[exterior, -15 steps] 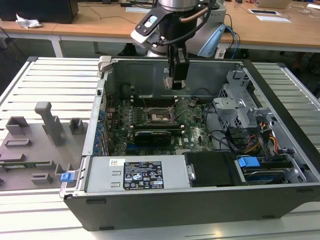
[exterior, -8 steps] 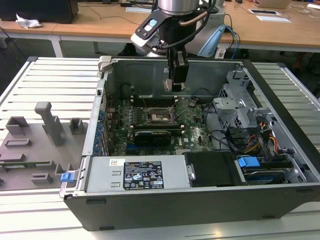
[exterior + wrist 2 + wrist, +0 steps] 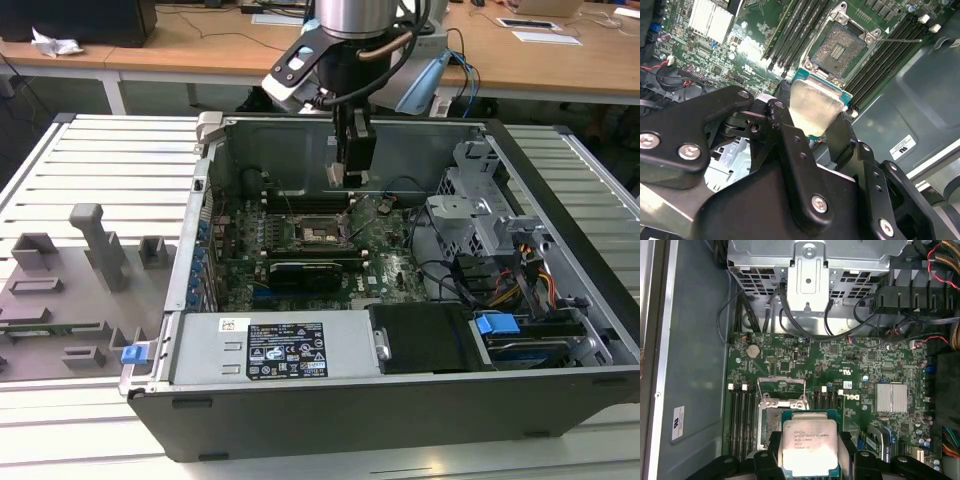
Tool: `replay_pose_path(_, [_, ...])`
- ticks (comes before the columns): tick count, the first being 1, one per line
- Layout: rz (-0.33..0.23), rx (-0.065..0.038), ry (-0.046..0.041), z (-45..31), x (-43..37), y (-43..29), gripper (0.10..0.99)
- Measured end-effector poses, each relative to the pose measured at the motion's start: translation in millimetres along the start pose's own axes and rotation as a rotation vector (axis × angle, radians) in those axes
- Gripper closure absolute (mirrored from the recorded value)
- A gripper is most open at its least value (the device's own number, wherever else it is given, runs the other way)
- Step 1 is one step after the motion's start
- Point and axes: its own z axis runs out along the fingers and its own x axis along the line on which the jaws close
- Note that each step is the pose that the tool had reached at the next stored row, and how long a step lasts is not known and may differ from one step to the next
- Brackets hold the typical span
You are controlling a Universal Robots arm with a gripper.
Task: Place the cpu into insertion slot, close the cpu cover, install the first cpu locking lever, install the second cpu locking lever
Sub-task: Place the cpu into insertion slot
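Near the bare insertion slot (image 3: 841,46), our gripper (image 3: 812,117) pinches the cpu (image 3: 814,102) between its jaws. It is unseated, we judge, and the cpu cover (image 3: 781,390) stands raised — closing and locking remain.

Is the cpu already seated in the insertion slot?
No: in the second wrist view the gripper holds the cpu short of the insertion slot, whose dark contact field lies bare.
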Motion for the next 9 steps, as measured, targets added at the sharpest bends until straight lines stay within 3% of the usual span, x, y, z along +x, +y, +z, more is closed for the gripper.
replay_pose_path(9, [0.0,0.0,-0.0001,8.4,-0.1,-0.8,0.557])
